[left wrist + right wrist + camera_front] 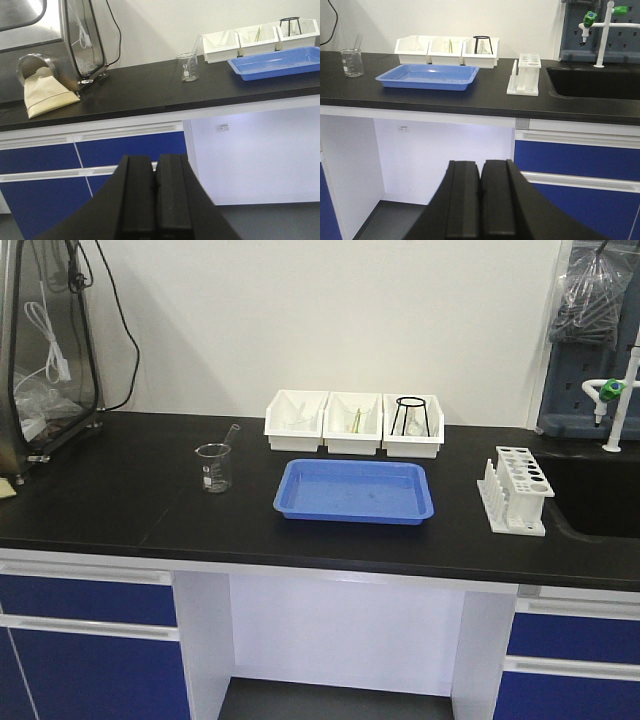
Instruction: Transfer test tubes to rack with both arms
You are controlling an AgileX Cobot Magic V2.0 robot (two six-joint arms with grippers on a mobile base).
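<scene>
- The small white plastic rack (520, 488), a block with rows of round holes on top and upright pegs along one side, stands upright on the right part of the black countertop (120, 490). It is just beside the dark recessed sink (600, 500) and apart from the tray.
- The slender clear glass test tubes (296, 416) seem to lie slanted in the leftmost white plastic bin (292, 442), but they are too faint to be sure.
- The left gripper (156, 165) hangs below counter level in front of the blue cabinet drawers (125, 147). Its black fingers are pressed together with nothing between them.
- The right gripper (480, 167) is equally low, facing the rack and sink. Its fingers also meet, and it grips nothing.
- A shallow rectangular blue plastic tray (350, 517) sits mid-counter, left of the rack.
- Behind the tray are the other two bins of the row. The middle white bin (352, 445) holds something yellowish, and the right white bin (412, 447) holds a black wire tripod (414, 415).
- A clear glass beaker (214, 468) stands left of the tray with a thin glass rod (230, 435) leaning in it.
- A white tap with green fittings (610, 390) rises behind the sink.
</scene>
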